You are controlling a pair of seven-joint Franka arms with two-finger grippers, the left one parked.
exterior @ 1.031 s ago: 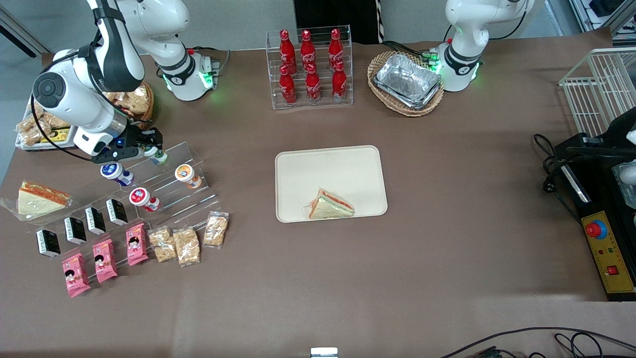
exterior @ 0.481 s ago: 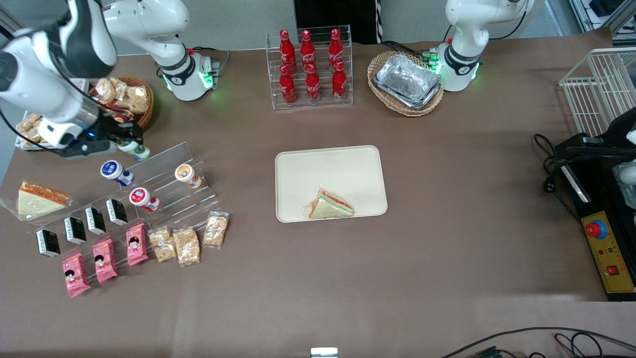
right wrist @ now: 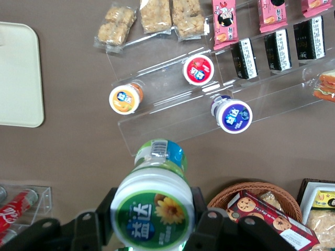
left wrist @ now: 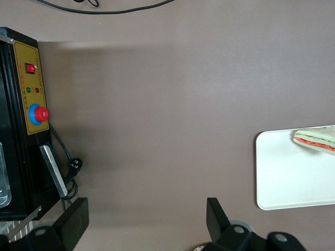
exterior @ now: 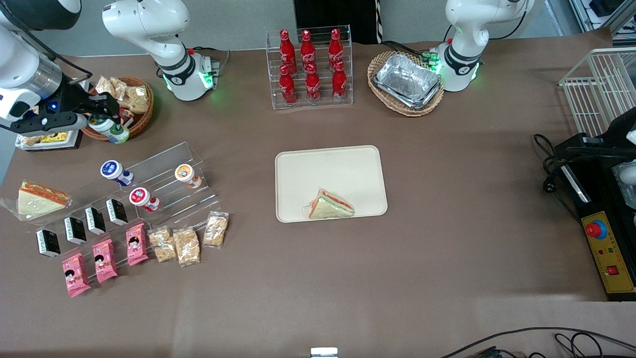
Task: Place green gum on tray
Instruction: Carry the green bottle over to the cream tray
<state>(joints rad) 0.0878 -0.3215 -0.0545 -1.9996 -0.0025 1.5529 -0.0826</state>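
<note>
My right gripper (exterior: pixel 102 115) is shut on the green gum (exterior: pixel 110 130), a small white bottle with a green lid, and holds it high above the table near the wicker snack basket (exterior: pixel 141 117) at the working arm's end. In the right wrist view the green lid (right wrist: pixel 152 212) with its white-and-yellow mark sits between the two black fingers (right wrist: pixel 201 222). The tray (exterior: pixel 318 169), a flat beige rectangle, lies at the table's middle with a wrapped sandwich (exterior: pixel 330 205) on it. Its corner shows in the right wrist view (right wrist: pixel 18 73).
A clear stepped stand (exterior: pixel 169 186) below the gripper holds blue-lidded (exterior: pixel 113 170), orange-lidded (exterior: pixel 185 173) and red-lidded (exterior: pixel 140 197) bottles, black packs, pink packs and snack bags. A cola bottle rack (exterior: pixel 310 67) and a basket of foil trays (exterior: pixel 406 82) stand farther back.
My right gripper has lifted the green gum off the stand's top step and carried it up and away from the stand, toward the wicker basket.
</note>
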